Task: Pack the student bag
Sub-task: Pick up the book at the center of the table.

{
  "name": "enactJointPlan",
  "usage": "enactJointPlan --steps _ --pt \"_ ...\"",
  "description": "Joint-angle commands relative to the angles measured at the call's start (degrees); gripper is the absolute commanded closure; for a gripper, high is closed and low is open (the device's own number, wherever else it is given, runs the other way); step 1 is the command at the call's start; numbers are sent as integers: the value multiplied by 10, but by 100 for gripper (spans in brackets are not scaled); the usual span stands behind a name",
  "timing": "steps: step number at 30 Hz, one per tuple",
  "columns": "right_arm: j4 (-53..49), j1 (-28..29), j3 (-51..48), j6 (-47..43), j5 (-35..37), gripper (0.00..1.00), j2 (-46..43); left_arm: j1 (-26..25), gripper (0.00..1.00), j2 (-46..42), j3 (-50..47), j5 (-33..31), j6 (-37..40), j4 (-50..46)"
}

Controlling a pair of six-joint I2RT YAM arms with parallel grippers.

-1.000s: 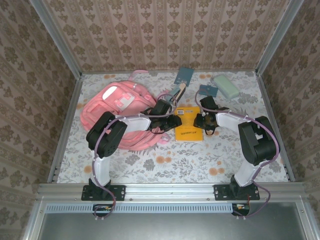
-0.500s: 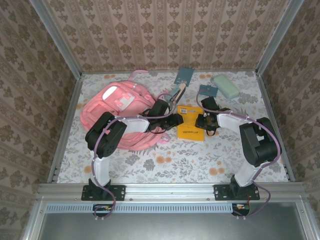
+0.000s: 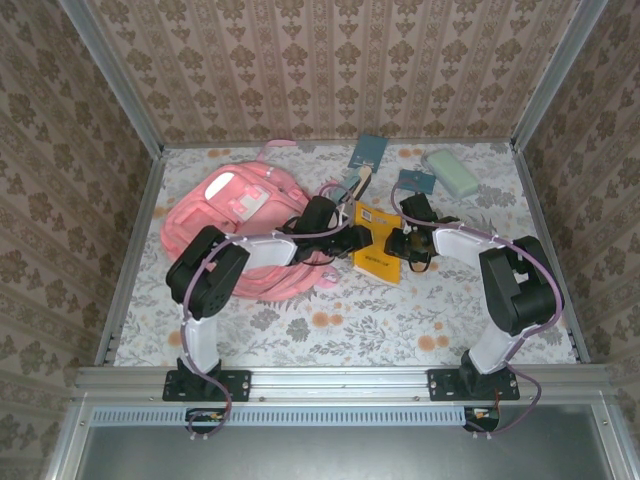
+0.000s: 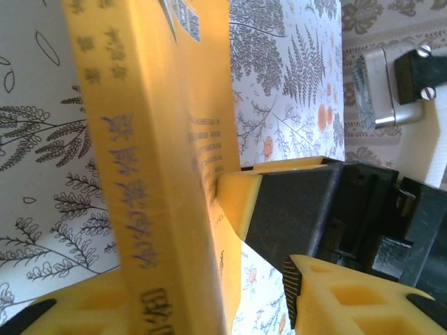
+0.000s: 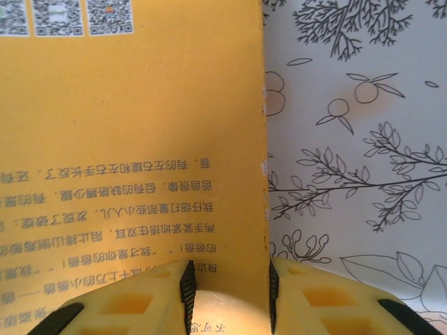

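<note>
**Top external view.** The student bag (image 3: 240, 205) lies flat on the left half of the table (image 3: 330, 330), pale stripe upward, and the left arm reaches across it. Whether its opening is unzipped cannot be told from here. Just to its right the yellow book (image 3: 378, 255) is tipped up on one long edge rather than lying flat. The left gripper (image 3: 352, 238) is at the side nearer the bag and the right gripper (image 3: 398, 243) at the far side. Standing the book on edge probably gives it a narrow profile for sliding into the bag. A pale green case (image 3: 452, 172) and a blue card (image 3: 368, 150) lie well apart near the back wall.

**Left wrist view.** The book's spine (image 4: 160, 174) rises between the left gripper's own pads. One pad (image 4: 70, 314) sits beside the spine. A strip of tablecloth shows between the cover and the other pad, so these jaws bracket the book loosely, unclamped. They likely serve as a guide or prop. The pad (image 4: 237, 199) of one right-gripper finger presses flat against the cover.

**Right wrist view.** The right gripper's pads (image 5: 140, 300) stand one on either side of the book's free edge, part open with a clear gap between them. This gripper appears only to rest at the low edge while the raised spine is at the other arm.
</note>
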Motion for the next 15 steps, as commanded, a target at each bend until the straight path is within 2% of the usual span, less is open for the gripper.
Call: enactJointPlan --steps 1,4,7,10,15 --pt "-11 10 -12 5 -26 65 -6 -1 67 -35 23 24 36 -18" --pt "-18 6 -9 5 -25 62 -18 7 84 -39 20 23 31 -18" --pt "-27 -5 -8 6 -35 56 -47 14 93 -53 18 27 29 -18" --pt "-25 -23 -13 9 -61 47 -83 23 98 -75 17 31 32 -22" --pt "31 -67 -42 35 -158 32 -136 42 100 -112 11 53 16 1"
